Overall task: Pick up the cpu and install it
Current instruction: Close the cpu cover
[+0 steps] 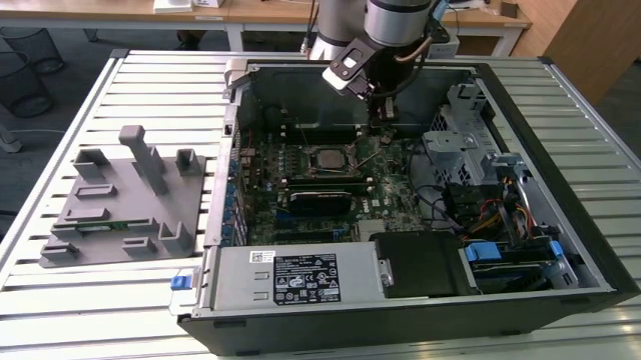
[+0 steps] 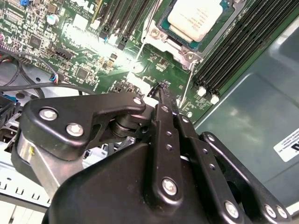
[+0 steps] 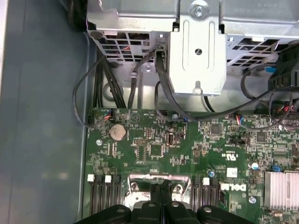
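Cpu [image 1: 331, 159] lies silver top up in its socket [image 2: 156, 33] on the motherboard [image 3: 154, 149], inside the open case [image 1: 401, 330]. The gripper [image 1: 383, 127] hangs over the board just beside the socket, toward the exterior view's right. Its fingers [image 2: 164, 112] are pressed together with nothing between them, clear of the chip.

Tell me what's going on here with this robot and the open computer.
A robot arm is reaching into an open computer case. Its hand is closed with nothing in it, just above the motherboard and right beside the socket. The cpu already lies in that socket, silver top up, and the hand is not touching it.
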You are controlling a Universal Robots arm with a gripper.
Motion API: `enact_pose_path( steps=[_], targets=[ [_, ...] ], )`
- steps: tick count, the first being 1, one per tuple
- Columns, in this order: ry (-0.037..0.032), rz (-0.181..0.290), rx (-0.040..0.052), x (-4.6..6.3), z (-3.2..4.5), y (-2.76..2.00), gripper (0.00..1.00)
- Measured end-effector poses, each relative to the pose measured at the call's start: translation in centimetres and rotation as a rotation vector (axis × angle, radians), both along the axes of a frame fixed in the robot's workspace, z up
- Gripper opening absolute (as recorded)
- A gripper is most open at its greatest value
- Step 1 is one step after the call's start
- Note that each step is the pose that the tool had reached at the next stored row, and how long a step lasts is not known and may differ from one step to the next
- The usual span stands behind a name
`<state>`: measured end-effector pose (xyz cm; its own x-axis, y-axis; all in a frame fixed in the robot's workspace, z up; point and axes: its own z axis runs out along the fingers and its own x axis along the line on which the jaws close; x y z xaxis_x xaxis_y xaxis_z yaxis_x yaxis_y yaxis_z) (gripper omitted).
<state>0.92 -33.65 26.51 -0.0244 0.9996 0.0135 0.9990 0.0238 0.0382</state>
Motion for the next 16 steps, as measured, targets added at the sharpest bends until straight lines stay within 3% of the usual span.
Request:
enact_pose_path(
  steps=[16],
  targets=[
    [0.0093,0.0,0.0001,1.9,-0.39,0.01,0.11]
  ],
)
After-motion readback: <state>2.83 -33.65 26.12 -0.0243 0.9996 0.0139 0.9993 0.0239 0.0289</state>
